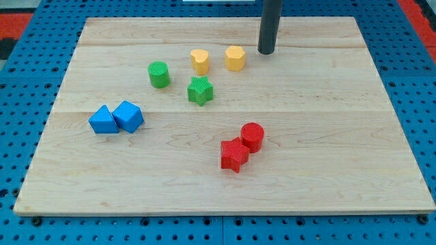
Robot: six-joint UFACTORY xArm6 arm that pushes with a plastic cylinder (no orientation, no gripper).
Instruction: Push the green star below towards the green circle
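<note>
The wooden worktop [327,170] carries 8 blocks: 2 green, 2 yellow, 2 blue and 2 red.

The green star [200,90] sits a little toward the view's top from the board's middle. The green circle [159,74], a short cylinder, lies up and to the view's left of it, near but apart, with bare wood between them.

Of the 2 yellow blocks, the yellow heart [199,61] stands just above the star, and the yellow hexagon [235,58] is just beside it on the view's right, not touching.

The 2 blue blocks are at the view's left: a blue triangle [103,120] and a blue cube [128,116], touching side by side.

The 2 red blocks lie lower and right of centre: a red star [234,154] and a red circle [252,136], touching.

There is no hand with jaws, so wide or narrow does not apply; the arm ends in 1 dark rod. My tip [266,52] rests on the worktop near the view's top, just right of the yellow hexagon and clear of it. It is well apart from the green star, up and to the view's right of it.
</note>
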